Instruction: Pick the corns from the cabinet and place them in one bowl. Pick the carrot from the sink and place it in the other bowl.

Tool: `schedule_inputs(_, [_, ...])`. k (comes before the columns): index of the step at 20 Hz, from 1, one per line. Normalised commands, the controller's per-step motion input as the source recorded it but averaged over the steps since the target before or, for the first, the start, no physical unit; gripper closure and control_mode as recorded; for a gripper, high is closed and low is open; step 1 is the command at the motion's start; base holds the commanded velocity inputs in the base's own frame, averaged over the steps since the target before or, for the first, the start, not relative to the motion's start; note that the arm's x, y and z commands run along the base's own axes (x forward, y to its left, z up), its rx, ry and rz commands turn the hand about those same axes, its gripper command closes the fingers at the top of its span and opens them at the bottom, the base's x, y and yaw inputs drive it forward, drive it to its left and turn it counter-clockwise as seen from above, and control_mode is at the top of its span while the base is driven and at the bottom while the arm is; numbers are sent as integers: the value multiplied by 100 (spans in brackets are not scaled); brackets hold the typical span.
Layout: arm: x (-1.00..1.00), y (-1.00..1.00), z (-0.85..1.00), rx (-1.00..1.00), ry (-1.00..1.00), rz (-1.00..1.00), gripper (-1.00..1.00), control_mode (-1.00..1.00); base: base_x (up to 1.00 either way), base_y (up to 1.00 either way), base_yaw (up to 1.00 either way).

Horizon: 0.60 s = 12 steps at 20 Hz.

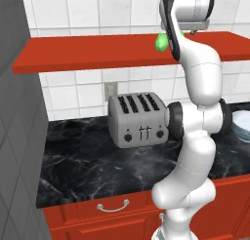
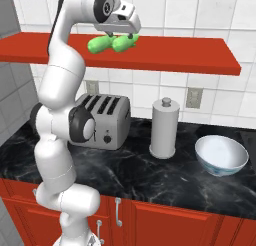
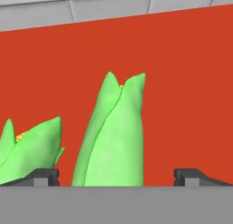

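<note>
Two corns (image 3: 111, 136) side by side on cabinet (image 2: 190, 60), hand (image 3: 116, 175) spread wide astride one, unclamped

We record the corns (image 3: 111, 136) just ahead of the gripper as glossy bright green with yellow-orange at the tips; the cabinet (image 2: 165, 57) under them flat bright red. Below: silver-grey toaster (image 2: 102, 122), black white-veined counter (image 2: 165, 177), pale bluish-white bowl (image 2: 221, 156), red drawers (image 1: 110, 212).
</note>
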Motion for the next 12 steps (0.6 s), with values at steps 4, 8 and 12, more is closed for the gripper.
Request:
schedule_inputs(4, [2, 0, -26, 0, -3, 0, -100, -100, 0, 0, 0])
schedule_inputs(8, [4, 0, -28, 0, -6, 0, -100, -100, 0, 0, 0])
schedule_inputs(12, [0, 0, -20, 0, -4, 0, -100, -100, 0, 0, 0])
